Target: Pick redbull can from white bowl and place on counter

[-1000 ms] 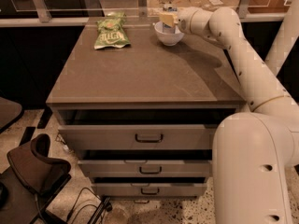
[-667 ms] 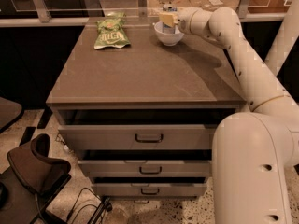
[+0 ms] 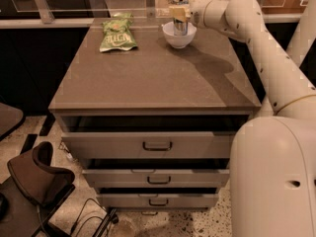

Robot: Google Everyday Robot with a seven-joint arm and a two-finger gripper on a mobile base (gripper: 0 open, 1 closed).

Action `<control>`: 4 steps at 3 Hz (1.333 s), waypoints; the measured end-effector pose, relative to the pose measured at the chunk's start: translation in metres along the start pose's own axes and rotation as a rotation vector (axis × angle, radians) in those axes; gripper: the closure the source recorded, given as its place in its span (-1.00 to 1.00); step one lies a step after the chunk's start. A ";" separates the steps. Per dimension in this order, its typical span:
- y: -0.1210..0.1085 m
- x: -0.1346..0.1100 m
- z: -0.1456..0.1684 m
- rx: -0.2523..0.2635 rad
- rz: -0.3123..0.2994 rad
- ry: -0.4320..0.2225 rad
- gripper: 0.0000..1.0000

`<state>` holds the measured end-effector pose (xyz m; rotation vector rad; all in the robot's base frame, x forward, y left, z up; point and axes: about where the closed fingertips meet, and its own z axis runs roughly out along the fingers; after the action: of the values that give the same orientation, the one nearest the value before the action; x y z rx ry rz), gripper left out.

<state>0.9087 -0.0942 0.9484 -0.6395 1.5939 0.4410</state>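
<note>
Up a touch from 1 second ago: gripper (image 3: pixel 179 13), now higher over the white bowl (image 3: pixel 179 40), with more of the redbull can (image 3: pixel 180 26) showing beneath it.

Nearest, at 4 o'clock: bulky white robot body (image 3: pixel 274 181). At 8 o'clock: dark brown chair (image 3: pixel 34 174) on speckled floor, with thin cables just beside it toward 6 o'clock. Dead centre, low: 3 grey drawers (image 3: pixel 148 144) with dark handles, stacked 1 under another. Above them: grey-brown counter (image 3: pixel 148 78), flat and matte.

Farther back, at 11 o'clock: green snack bag (image 3: pixel 117 32), lying flat on the counter. At 12 o'clock, near the far edge and apart from the bag: white bowl. Upright inside it: redbull can, lower end within the rim, not yet on the counter. Clamped narrowly around the can's middle: gripper, holding nothing else. Sloping away toward 3 o'clock: white arm (image 3: pixel 256 38).
</note>
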 end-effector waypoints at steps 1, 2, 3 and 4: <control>0.006 -0.032 -0.025 0.017 -0.050 -0.006 1.00; 0.016 -0.059 -0.052 0.042 -0.099 -0.012 1.00; 0.034 -0.071 -0.077 0.060 -0.124 -0.015 1.00; 0.062 -0.066 -0.094 0.048 -0.108 -0.016 1.00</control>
<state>0.8000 -0.0953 1.0199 -0.6806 1.5425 0.3261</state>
